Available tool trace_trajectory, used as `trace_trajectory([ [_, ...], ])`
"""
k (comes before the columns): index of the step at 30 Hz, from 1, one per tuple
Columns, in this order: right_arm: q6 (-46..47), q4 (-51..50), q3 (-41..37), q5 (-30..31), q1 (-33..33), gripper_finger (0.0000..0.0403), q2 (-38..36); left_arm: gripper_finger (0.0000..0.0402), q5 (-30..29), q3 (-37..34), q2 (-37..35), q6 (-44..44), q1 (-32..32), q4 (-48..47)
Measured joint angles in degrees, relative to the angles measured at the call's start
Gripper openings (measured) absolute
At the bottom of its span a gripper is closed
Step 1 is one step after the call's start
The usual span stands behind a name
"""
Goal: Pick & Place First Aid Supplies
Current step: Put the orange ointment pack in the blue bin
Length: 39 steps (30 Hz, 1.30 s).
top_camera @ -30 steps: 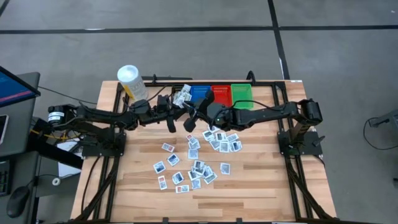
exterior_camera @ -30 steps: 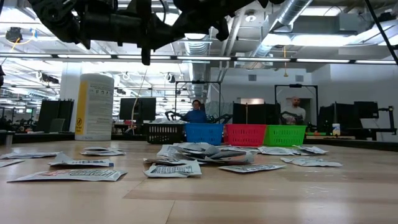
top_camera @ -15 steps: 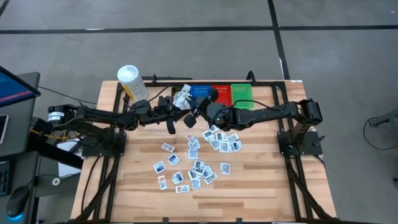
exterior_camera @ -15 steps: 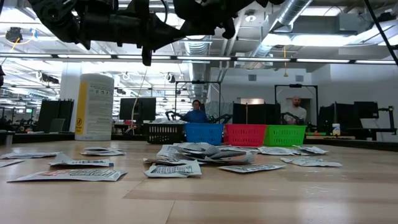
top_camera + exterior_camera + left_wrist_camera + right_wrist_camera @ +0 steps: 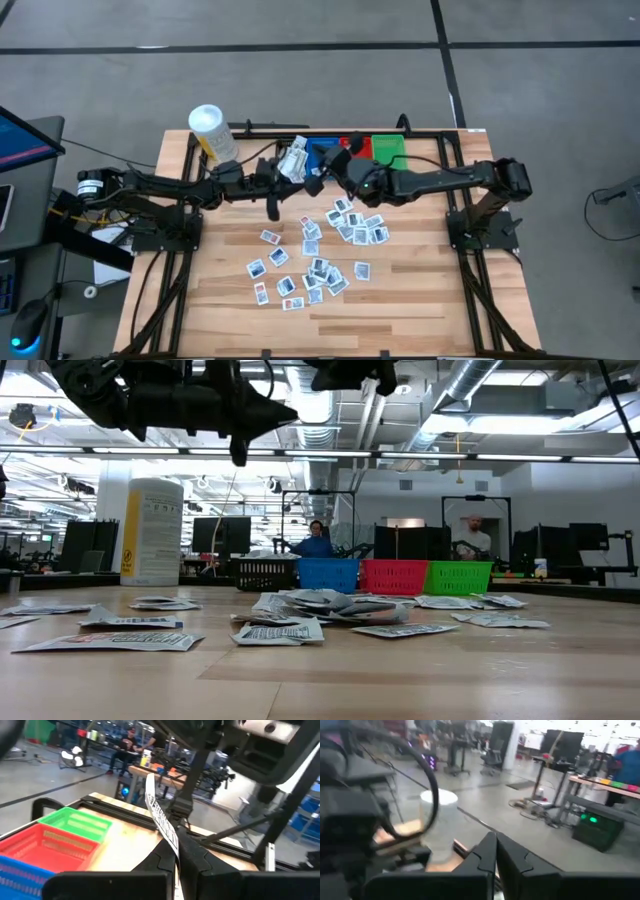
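From above, the left tool is seen raised over the back of the table, closed on a packet held just beside the blue bin. The right tool is seen near it, over the same back area, with its fingers pressed together and nothing between them. The loose packets are scattered over the middle of the table, and a white tub is placed at the back left corner. The red bin and green bin are partly covered by the right arm.

At table height, the packets are seen lying flat on the wood, with the blue bin, red bin and green bin lined up behind them and the tub at the left. Both arms are seen high overhead.

In the left wrist view, a packet is shown edge-on, clamped between the closed fingers, with the green bin and red bin beyond.

In the right wrist view, the fingers are shown shut and empty, the tub beyond them.
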Motion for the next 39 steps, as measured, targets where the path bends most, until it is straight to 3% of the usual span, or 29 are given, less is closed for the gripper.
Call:
trace_trajectory([
  [13, -0.1, 8.9, 0.0, -5.1, -1.1, 0.0003, 4.0, 0.0008, 10.6, 0.0, 0.0, -0.4, -0.7, 0.5],
  [26, -2.6, 10.8, 0.0, -6.6, -1.1, 0.0001, 3.7, 0.0008, 10.8, 1.6, 0.0, 0.6, -1.6, 0.8],
  [32, -10.0, 10.0, 0.8, 0.3, 1.4, 0.0001, 2.3, 0.0008, 9.3, 5.2, 1.9, 2.6, 1.6, -8.0],
  [39, -15.4, 10.0, 1.6, 3.8, 3.6, 0.0001, -0.7, 0.0008, 11.6, 10.3, 12.2, 0.8, 7.4, -10.2],
])
